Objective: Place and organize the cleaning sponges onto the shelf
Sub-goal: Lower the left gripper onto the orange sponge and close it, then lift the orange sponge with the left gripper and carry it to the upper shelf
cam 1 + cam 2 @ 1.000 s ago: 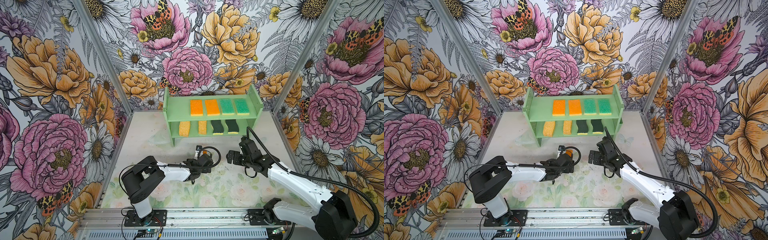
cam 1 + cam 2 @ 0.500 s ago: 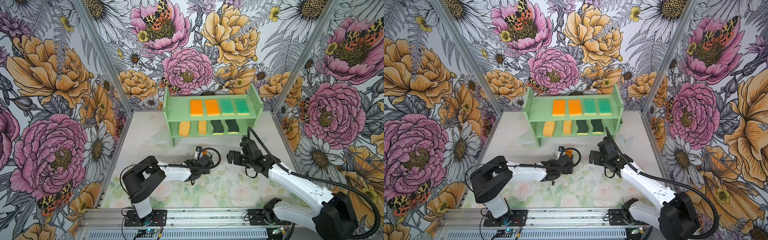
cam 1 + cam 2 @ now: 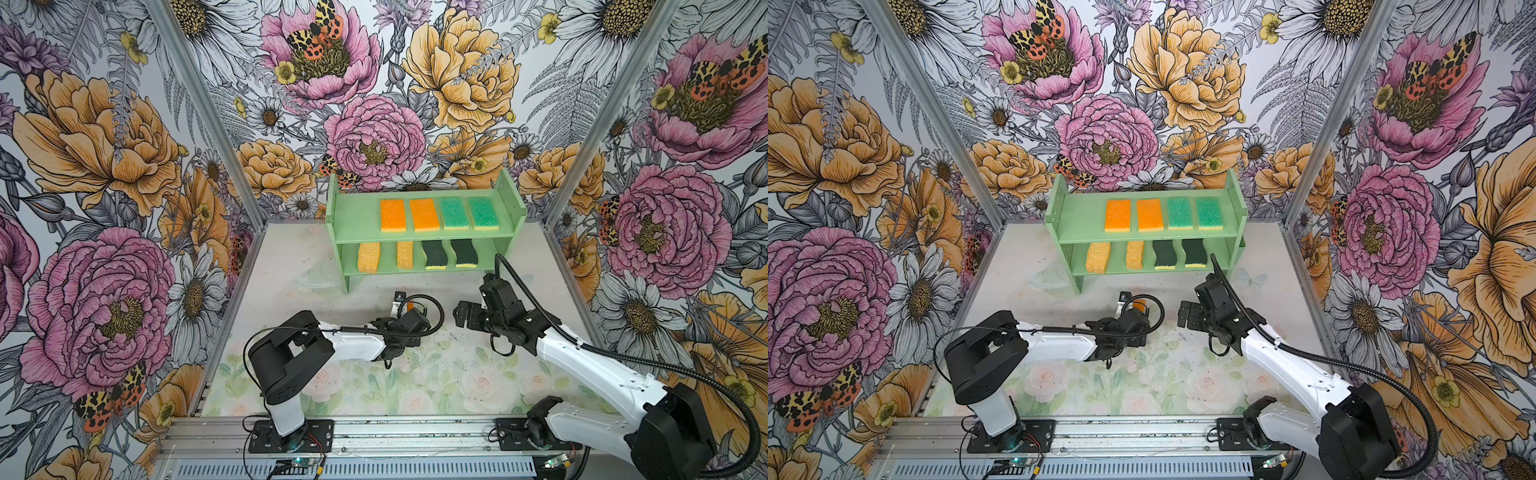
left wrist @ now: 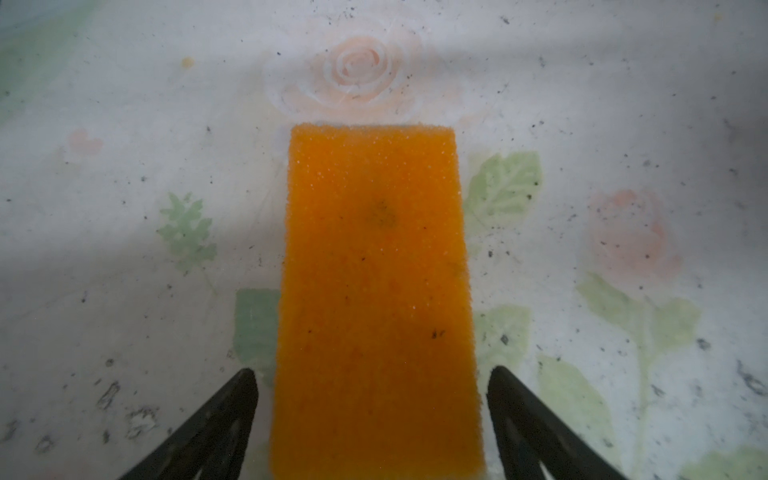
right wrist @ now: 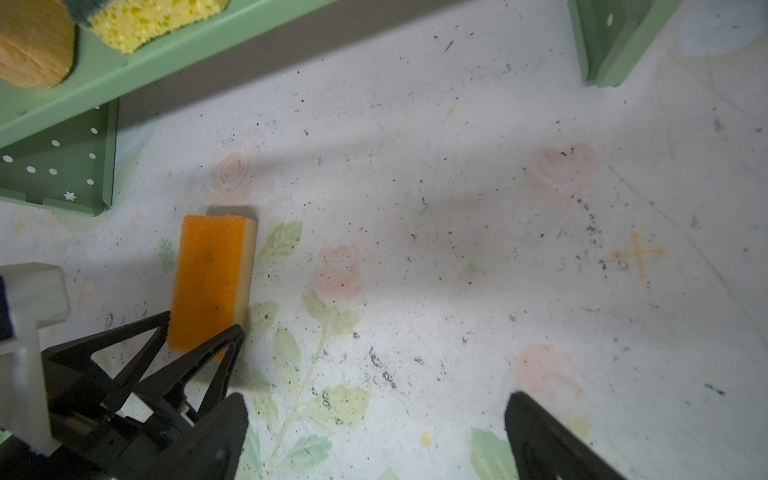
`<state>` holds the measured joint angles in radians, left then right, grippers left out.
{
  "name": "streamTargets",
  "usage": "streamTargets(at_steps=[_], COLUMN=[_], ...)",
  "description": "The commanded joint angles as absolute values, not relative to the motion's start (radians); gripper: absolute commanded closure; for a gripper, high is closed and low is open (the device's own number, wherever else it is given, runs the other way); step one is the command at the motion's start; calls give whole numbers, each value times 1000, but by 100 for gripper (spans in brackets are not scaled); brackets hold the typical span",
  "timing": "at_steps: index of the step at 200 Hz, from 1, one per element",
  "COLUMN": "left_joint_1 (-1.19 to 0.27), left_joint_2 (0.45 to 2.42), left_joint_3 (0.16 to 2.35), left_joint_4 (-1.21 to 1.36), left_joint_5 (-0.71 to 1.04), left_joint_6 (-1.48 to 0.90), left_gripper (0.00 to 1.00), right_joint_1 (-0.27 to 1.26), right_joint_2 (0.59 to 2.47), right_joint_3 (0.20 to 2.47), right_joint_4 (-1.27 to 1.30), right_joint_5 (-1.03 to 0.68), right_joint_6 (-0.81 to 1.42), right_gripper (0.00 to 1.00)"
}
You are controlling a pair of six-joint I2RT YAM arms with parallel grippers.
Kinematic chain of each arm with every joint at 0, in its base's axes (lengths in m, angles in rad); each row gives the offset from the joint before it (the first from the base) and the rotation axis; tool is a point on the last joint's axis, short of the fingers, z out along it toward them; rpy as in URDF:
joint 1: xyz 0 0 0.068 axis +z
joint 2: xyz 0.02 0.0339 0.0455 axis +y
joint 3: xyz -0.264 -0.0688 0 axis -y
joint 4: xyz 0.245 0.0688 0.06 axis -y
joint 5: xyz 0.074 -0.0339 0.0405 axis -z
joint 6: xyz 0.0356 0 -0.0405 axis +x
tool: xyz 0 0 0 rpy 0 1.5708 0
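The mint-green shelf (image 3: 419, 240) (image 3: 1142, 241) stands at the back. Its top tier holds two orange-topped sponges (image 3: 392, 215) and two green-topped ones (image 3: 454, 212). On the lower tier are two porous yellow sponges (image 3: 368, 257) and two wavy dark-green ones (image 3: 434, 254). One orange-topped sponge (image 4: 376, 270) (image 5: 212, 282) (image 3: 409, 306) lies flat on the table before the shelf. My left gripper (image 4: 370, 374) (image 5: 202, 322) straddles its near end, open, with a thin gap at each finger. My right gripper (image 5: 376, 399) (image 3: 461, 318) hangs open and empty to the sponge's right.
The top tier has bare board left of the orange sponges (image 3: 357, 216). A faint translucent shape (image 3: 316, 274) lies on the table by the shelf's left leg (image 3: 347, 284). Floral walls close in three sides; a metal rail (image 3: 374, 432) runs along the front.
The left gripper's jaws have narrowed toward the sides of the orange sponge. The sponge and the right arm have not moved.
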<state>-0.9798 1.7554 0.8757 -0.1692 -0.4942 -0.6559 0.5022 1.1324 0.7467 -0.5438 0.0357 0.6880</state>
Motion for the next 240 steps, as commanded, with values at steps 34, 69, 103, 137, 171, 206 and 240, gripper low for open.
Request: streamTargets(at_steps=[34, 69, 103, 137, 171, 206, 240], left_joint_1=[-988, -984, -983, -984, -992, -1000, -1017], left_joint_2=[1794, 1805, 1796, 1789, 1735, 1658, 1567], left_joint_3=[908, 914, 906, 898, 849, 809, 817], left_joint_4=[-184, -187, -188, -187, -142, -130, -187], left_joint_5=[-517, -510, -517, -520, -562, -617, -667], left_joint_6=[-671, -678, -681, -683, -699, -700, -678], left_gripper=[20, 24, 31, 37, 42, 44, 44], right_joint_1=[494, 492, 492, 492, 492, 491, 491], right_joint_2=[1120, 1121, 1115, 1111, 1103, 1095, 1097], right_joint_3=[741, 741, 734, 728, 722, 719, 718], right_joint_4=[-535, -535, -535, -535, -535, -535, -535], right_joint_5=[32, 30, 31, 32, 32, 36, 33], right_joint_6=[685, 687, 689, 694, 697, 701, 700], right_gripper=[1, 1, 1, 1, 1, 1, 1])
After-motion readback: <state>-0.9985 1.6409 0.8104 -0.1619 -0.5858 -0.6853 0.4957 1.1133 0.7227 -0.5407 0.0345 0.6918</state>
